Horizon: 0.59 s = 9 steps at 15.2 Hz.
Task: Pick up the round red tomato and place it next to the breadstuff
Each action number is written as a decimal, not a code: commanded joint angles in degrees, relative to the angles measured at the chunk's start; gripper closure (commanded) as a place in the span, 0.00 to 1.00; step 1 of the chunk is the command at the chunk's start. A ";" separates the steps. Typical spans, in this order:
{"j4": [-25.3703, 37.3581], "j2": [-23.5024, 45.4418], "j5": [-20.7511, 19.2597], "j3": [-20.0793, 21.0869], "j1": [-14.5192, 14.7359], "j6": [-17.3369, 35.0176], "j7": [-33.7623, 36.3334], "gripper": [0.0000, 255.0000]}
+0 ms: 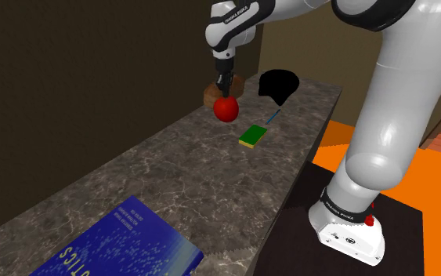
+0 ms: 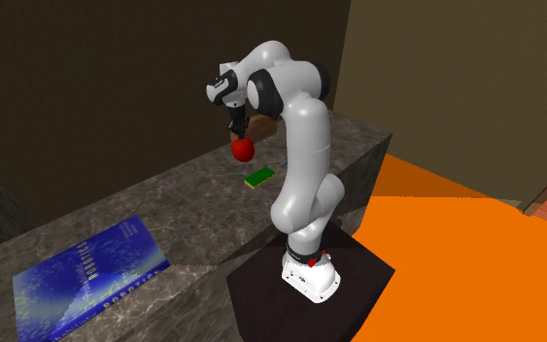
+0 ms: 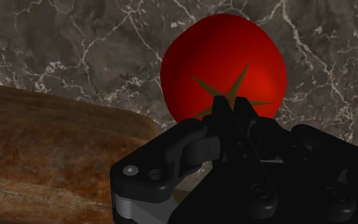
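Observation:
A round red tomato point(image 1: 225, 109) with a brown star-shaped calyx hangs under my black gripper point(image 1: 224, 88), a little above the marbled counter point(image 1: 171, 168). In the wrist view the fingers meet on the tomato's point(image 3: 222, 57) top, so the gripper point(image 3: 229, 105) is shut on it. The brown loaf of bread point(image 1: 210, 93) lies just behind the tomato at the counter's far end, partly hidden by the hand. It shows close beside the tomato in the wrist view, as a crusty brown loaf point(image 3: 44, 159). From the second exterior view the tomato point(image 2: 243, 149) hangs in the air below the gripper point(image 2: 236, 130).
A green and yellow sponge point(image 1: 252, 136) lies on the counter near the tomato, with a thin blue stick point(image 1: 273, 118) behind it. A black bowl-like thing point(image 1: 278, 83) sits at the far corner. A blue book point(image 1: 124, 243) lies at the counter's near end. The floor is orange point(image 2: 456, 262).

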 commanded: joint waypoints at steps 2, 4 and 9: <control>-0.08 0.05 0.01 0.00 -0.01 0.17 -0.01 1.00; -0.08 0.05 0.01 0.00 -0.01 0.17 -0.01 1.00; -0.07 0.05 0.01 0.00 -0.01 0.17 -0.01 0.00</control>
